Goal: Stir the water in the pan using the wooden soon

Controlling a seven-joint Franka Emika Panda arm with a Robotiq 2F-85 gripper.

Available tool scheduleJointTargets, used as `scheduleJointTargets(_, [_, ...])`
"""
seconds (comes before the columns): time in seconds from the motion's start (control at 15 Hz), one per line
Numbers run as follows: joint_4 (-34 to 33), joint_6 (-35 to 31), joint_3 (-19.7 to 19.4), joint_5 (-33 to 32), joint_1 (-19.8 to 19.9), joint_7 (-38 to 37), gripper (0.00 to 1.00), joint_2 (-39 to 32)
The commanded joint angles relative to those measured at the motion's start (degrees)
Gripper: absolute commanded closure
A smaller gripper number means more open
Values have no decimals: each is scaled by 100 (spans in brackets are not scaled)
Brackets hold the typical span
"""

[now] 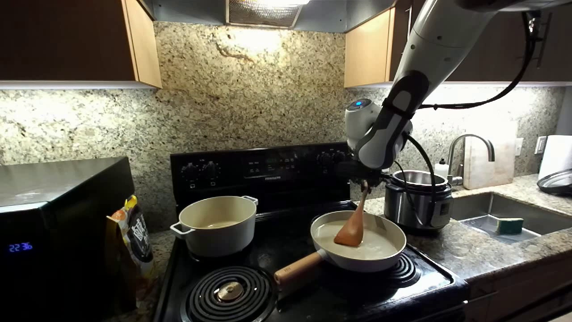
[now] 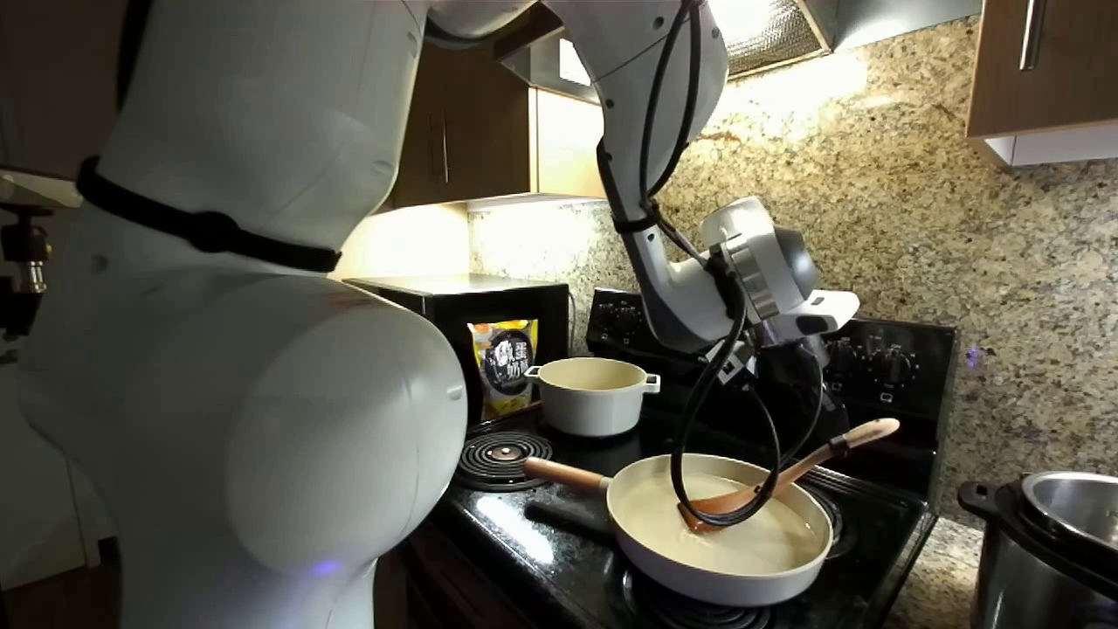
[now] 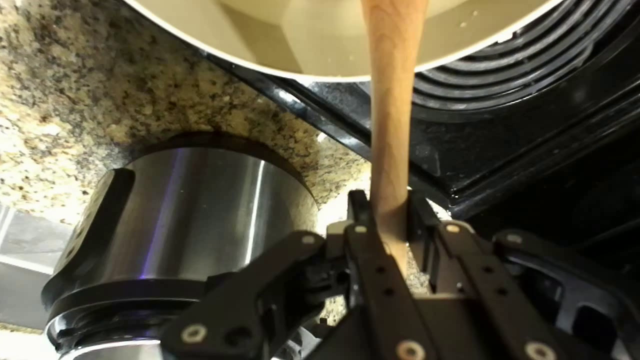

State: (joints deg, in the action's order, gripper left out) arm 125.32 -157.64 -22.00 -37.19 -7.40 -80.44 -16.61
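Note:
The wooden soon is an orange-brown spoon whose broad head dips into the pale water inside the cream-white pan. Its handle runs up between the fingers of my gripper, which is shut on it from both sides in the wrist view. The spoon leans, with its head near the middle of the pan and its handle end beyond the rim. In an exterior view a black cable loop crosses part of the spoon head, and the arm hides most of the gripper.
A steel cooker pot stands close beside my gripper, on the counter. The deeper cream pot sits at the stove's back. The pan's wooden handle points toward a coil burner. A sink lies past the cooker.

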Motion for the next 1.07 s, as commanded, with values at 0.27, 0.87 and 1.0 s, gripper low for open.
scheduleJointTargets(0.27, [213,-129,-162,-264,319,-684,95,314])
scheduleJointTargets(0.87, [69,-82,498,103,377,-387,95,-30])
scheduleJointTargets(1.0, [132,-125,559,109,447,-296,95,37])
